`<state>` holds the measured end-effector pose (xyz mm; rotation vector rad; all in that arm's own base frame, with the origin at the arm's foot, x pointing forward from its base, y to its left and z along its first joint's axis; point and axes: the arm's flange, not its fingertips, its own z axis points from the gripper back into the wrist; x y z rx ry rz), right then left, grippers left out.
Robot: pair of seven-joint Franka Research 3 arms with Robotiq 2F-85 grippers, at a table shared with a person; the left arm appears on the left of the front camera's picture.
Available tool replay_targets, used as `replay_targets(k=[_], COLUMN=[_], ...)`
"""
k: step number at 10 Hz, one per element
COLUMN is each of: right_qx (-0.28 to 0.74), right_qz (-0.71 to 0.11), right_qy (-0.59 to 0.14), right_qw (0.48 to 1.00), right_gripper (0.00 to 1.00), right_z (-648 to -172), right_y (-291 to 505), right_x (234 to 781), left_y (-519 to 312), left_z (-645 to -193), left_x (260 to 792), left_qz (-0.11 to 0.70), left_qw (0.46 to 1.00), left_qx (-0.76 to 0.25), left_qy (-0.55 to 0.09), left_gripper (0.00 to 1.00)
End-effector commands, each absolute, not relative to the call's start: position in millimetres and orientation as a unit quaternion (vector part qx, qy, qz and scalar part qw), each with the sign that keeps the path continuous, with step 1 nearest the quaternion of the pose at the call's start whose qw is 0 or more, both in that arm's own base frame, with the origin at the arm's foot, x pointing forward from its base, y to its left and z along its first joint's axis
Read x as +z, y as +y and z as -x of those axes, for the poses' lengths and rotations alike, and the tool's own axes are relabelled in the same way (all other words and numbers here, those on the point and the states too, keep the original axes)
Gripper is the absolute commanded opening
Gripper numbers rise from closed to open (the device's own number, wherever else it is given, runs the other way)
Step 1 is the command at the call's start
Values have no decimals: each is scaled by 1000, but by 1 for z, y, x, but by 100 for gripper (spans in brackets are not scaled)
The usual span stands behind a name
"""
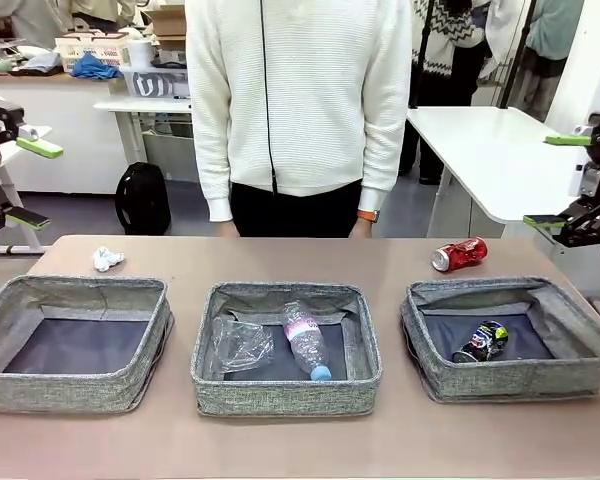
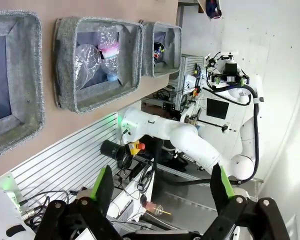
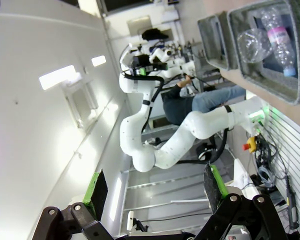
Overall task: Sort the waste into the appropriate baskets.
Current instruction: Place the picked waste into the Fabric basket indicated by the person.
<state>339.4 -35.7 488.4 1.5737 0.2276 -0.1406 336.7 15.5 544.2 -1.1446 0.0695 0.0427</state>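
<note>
Three baskets [image 1: 75, 392] [image 1: 285, 398] [image 1: 510, 378], five waste items [image 1: 305, 345] (two cans [image 1: 460, 254] [image 1: 482, 341])

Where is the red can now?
In the front view, the red can lies on its side on the table, at the right, just beyond the right basket, not in it.

I see three grey woven baskets [image 1: 285, 398] with dark blue-grey bottoms on a light brown table [image 1: 280, 445]. I also see a red can [image 1: 459, 254], a black can [image 1: 481, 341], a white paper wad [image 1: 106, 259], and a clear bottle [image 1: 306, 343] with a pink label and blue cap.
</note>
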Motion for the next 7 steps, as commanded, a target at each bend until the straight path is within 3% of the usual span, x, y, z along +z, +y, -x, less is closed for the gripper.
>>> replay_targets(k=[1,7], right_qx=[-62,-62], right_qz=[-710,-710], right_qy=[99,99], right_qw=[694,694], right_gripper=[100,100], right_z=[-339,-339], right_y=[-35,-35], right_x=[490,490], left_y=[17,17], left_z=[-335,-335], left_x=[544,544], left_qz=[542,542], left_qw=[840,840], left_qx=[21,21], left_qy=[31,31], left_gripper=[100,100])
